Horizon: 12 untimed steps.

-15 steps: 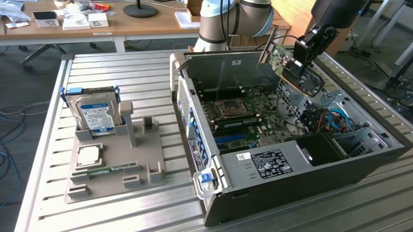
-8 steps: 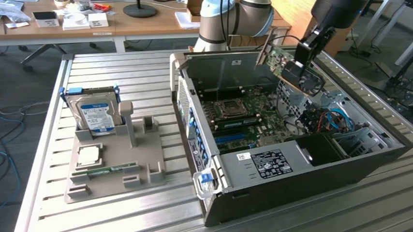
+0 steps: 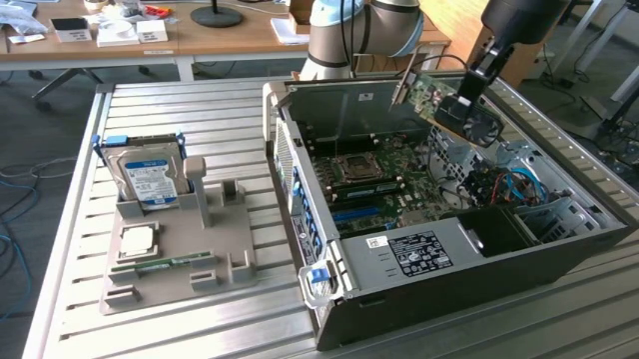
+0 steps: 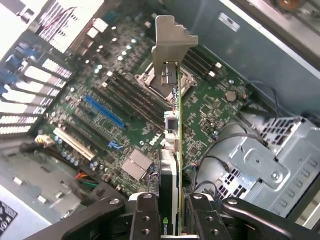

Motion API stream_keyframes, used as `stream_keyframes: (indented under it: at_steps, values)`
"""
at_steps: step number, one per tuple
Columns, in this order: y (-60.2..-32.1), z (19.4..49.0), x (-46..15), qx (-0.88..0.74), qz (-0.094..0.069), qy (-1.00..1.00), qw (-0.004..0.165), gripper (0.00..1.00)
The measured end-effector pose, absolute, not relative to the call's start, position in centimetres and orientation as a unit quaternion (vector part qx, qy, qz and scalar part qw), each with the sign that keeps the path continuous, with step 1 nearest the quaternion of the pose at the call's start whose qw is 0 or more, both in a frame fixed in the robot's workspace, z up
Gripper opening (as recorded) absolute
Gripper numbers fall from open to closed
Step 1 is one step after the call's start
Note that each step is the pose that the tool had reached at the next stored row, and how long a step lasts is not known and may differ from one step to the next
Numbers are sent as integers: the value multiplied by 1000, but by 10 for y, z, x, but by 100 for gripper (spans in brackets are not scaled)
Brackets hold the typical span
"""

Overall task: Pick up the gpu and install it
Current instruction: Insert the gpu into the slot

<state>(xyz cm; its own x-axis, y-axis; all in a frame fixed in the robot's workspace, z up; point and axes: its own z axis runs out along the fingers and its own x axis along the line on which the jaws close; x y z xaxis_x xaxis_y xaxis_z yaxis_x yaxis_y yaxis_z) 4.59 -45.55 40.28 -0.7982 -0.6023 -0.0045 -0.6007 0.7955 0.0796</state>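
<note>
Gpu (image 4: 172,122) hangs clamped in tool (image 4: 171,220) above open case (image 3: 420,299).

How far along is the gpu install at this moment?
Done: the gpu is off the table, in the air over the open case. In hand: the gripper is shut on the gpu, holding it above the motherboard. Left: the card is not seated yet. It hangs clear of the board, and the blue slot stands empty.
</note>
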Motion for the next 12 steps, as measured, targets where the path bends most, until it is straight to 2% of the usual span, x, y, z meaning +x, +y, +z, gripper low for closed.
stream_keyframes:
  at_steps: [12]
  values:
    - [-455, 403, 46, 405, -37, -913, 14, 27]
